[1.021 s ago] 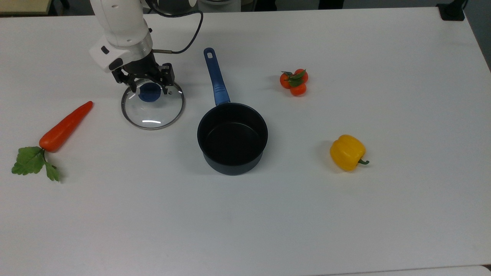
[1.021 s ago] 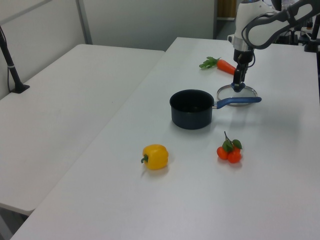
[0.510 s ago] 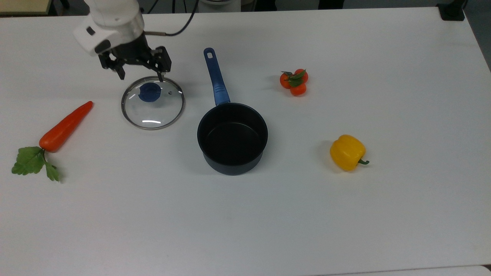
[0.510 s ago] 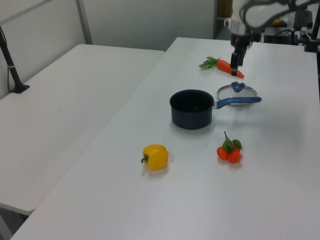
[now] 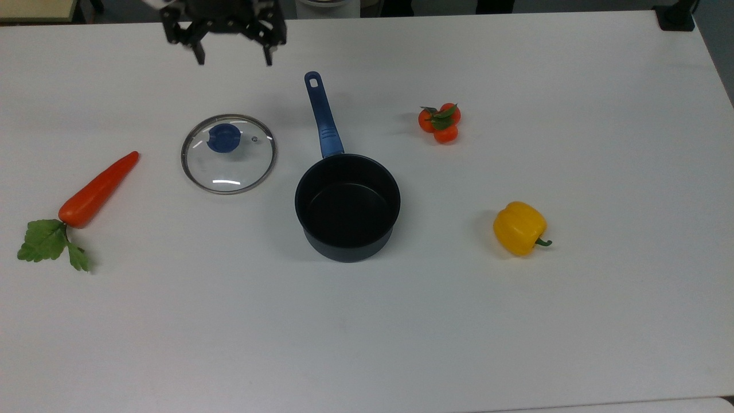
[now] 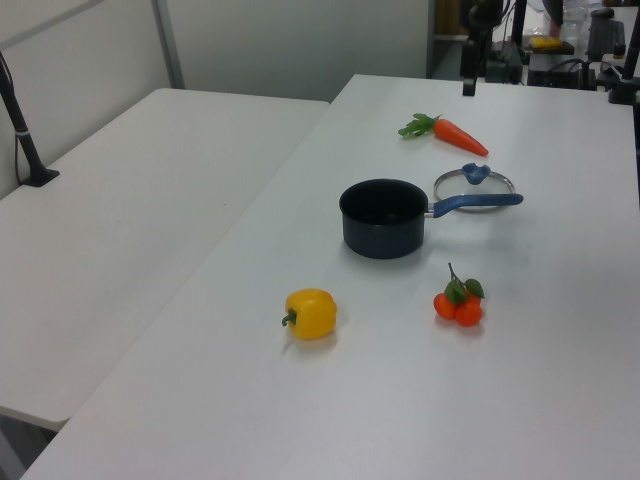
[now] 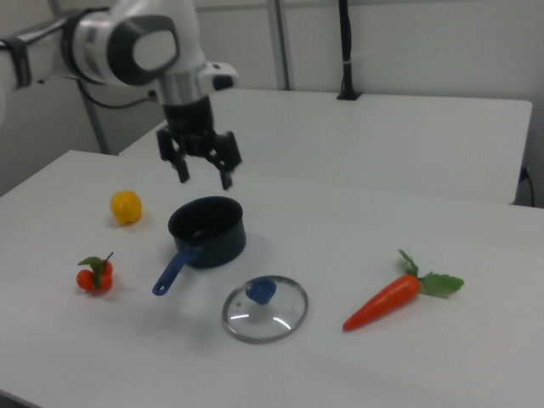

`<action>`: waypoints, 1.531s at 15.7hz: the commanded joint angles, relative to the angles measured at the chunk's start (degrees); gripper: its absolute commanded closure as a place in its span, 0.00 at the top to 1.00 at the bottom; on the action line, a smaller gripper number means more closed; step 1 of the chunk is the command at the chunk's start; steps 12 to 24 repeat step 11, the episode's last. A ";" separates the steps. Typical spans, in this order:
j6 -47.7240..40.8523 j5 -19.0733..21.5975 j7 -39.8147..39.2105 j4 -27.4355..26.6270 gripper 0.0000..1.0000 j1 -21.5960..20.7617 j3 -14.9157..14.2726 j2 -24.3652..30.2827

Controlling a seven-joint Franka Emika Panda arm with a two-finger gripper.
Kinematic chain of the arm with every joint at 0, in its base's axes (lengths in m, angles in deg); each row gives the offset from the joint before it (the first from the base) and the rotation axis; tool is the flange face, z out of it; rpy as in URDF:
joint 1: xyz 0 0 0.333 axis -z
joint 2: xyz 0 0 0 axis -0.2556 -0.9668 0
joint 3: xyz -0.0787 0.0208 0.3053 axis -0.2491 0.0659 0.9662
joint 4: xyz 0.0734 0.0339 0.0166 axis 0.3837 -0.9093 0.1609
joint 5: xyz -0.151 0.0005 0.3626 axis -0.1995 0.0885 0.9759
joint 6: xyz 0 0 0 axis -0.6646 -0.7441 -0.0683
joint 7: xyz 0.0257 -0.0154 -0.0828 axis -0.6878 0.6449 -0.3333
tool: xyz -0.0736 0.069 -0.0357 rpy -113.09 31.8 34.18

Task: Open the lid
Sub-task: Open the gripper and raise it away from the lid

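Jaws standing wide, gripping nothing; gripper [image 5: 232, 57] hovering high above table [image 5: 516, 344]. Lid [image 5: 229, 154] lying flat beside pan [image 5: 347, 207], apart from it. Task looking finished; next move is likely only clearing away.

A white table [image 5: 516, 344] carries 5 items, all resting directly on its surface and none touching another. The lid [image 5: 229, 154] lies flat, knob up, just beside the blue handle of the saucepan [image 5: 347, 207]. The saucepan stands upright and uncovered near the table centre; in the top view its handle points toward the top edge. In the top view, a carrot [image 5: 94, 191] with green leaves lies toward the top view's left, apart from the lid. A cluster of 3 small tomatoes [image 5: 440, 123] sits toward the top view's right of the handle. A yellow bell pepper [image 5: 519, 228] lies on its side, well apart from the saucepan.
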 commanded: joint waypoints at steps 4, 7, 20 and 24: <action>-8.71 -0.57 6.78 -0.87 1.00 -9.94 -4.85 8.67; -8.54 -0.65 6.87 -3.32 1.00 -13.56 -8.37 10.70; -8.54 -0.56 6.87 -3.68 1.00 -13.66 -8.64 10.26; -8.54 -0.56 6.87 -3.68 1.00 -13.66 -8.64 10.26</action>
